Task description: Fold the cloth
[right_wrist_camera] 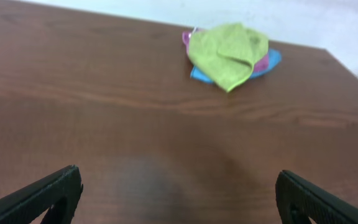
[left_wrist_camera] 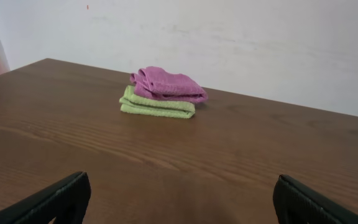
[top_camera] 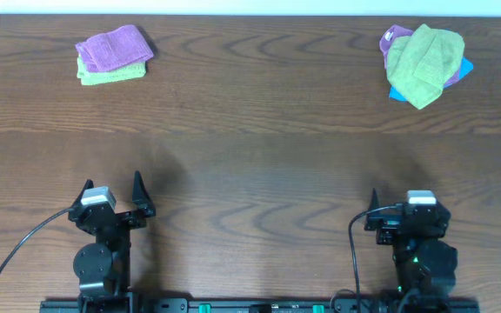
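Left pincer (left_wrist_camera: 179, 185) and right pincer (right_wrist_camera: 179, 190) both gape wide and empty at the near edge of the table (top_camera: 250, 156), well apart from any cloth. At far right the crumpled heap (top_camera: 424, 65) awaits folding: its green cloth (right_wrist_camera: 229, 53) lies on top, largely hiding purple and blue ones. At far left the small folded stack (top_camera: 113, 54), purple over green, looks done.

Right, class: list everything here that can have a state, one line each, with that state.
Purple terry cloth, left stack: folded, on top.
Pale green terry cloth beneath it: folded flat.
Lime green cloth, right heap: rumpled, unfolded, on top.
Second purple cloth: crumpled, mostly covered.
Blue cloth: bottom, mostly covered.
Left claw: open, empty.
Right claw: open, empty.
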